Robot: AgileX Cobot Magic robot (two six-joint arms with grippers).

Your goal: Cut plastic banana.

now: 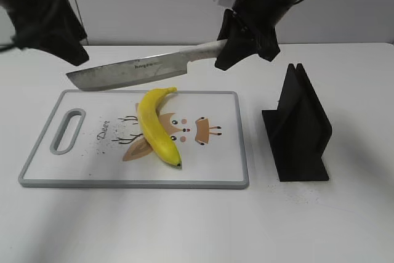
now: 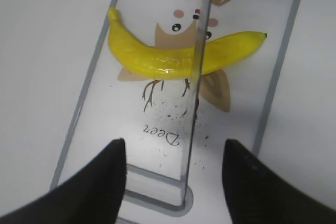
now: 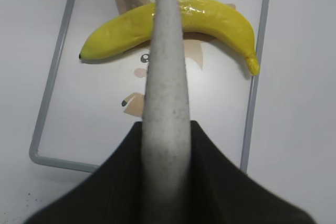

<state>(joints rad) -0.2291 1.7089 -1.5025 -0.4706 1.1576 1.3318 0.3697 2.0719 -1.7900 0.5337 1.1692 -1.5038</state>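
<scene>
The plastic banana [image 1: 157, 129] lies on the white cutting board [image 1: 203, 164], stem toward the back, dark tip toward the front. It also shows in the left wrist view [image 2: 157, 59] and the right wrist view [image 3: 215, 22]. My right gripper [image 1: 241, 44] is shut on the pale handle [image 3: 167, 103] of a knife [image 1: 132, 71]. The blade hangs level in the air above the banana, pointing left. My left gripper [image 2: 173, 174] is open and empty, up at the far left [image 1: 58, 38], with the blade tip [image 2: 191, 129] between its fingers.
A black knife stand [image 1: 298, 127] stands on the table right of the board. The board has a handle slot [image 1: 66, 130] at its left end and a deer drawing under the banana.
</scene>
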